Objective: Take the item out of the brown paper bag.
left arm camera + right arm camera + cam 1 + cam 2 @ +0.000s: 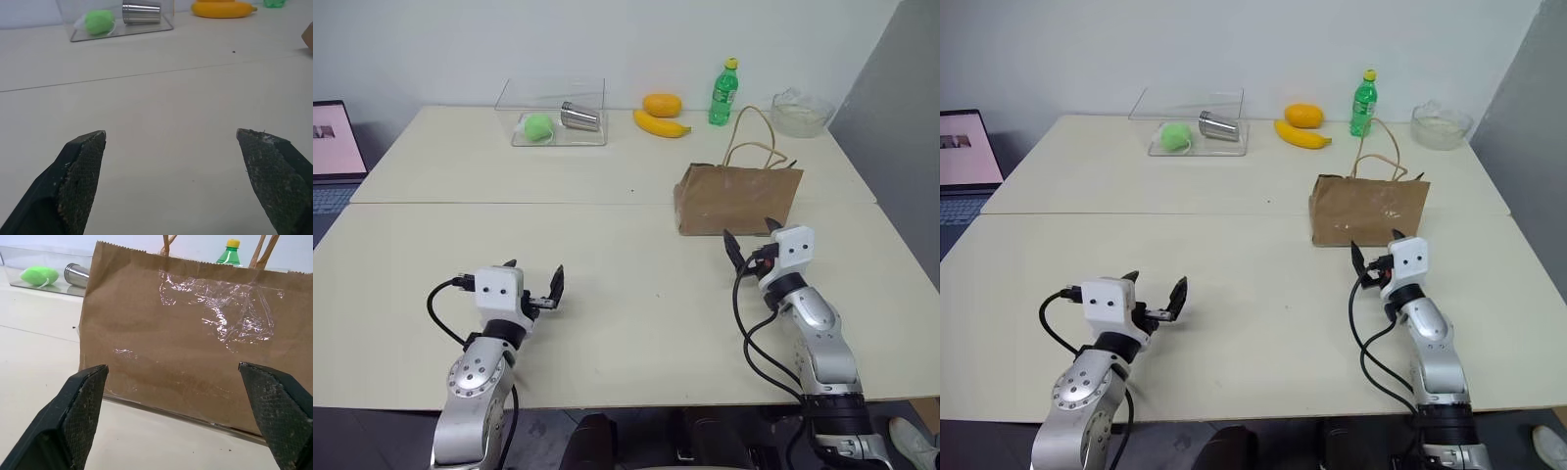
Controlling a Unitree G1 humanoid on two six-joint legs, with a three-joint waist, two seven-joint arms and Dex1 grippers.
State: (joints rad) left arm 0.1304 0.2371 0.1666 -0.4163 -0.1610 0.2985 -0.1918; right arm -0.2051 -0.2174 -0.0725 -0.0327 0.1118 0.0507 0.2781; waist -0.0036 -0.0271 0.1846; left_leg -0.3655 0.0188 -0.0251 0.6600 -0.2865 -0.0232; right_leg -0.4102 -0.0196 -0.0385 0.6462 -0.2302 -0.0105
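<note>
Your brown paper bag (pixel 737 200) stands upright on the right half of the desk (pixel 607 284), its tan loop handles (pixel 754 137) rising from the top edge; a patch of clear tape shines on the near face in the right wrist view; the item you want cannot be seen, so whether it sits inside cannot be told from here. Your right pincer (pixel 750 238) hangs just in front of the bag's near face, its two black fingers spread wide and gripping nothing; through the wrist camera the bag spans the gap between the fingertips (pixel 83 401), close but apart from them. Your left pincer (pixel 534 277) hovers over the near left part of the desk, well apart from the bag, fingers likewise spread and empty; bare desk lies between the pads (pixel 80 171).

Along the far edge you have a clear plastic tray (pixel 553 113) holding a green ball (pixel 538 126) and a steel cup (pixel 578 117) lying on its side; to the right of it an orange (pixel 662 104) with a banana (pixel 660 124) just in front; then a green bottle (pixel 723 94) with a yellow cap, standing; then a glass bowl (pixel 801 113) at the far right corner. A laptop (pixel 335 147) shows at the left edge, beyond the desk.
</note>
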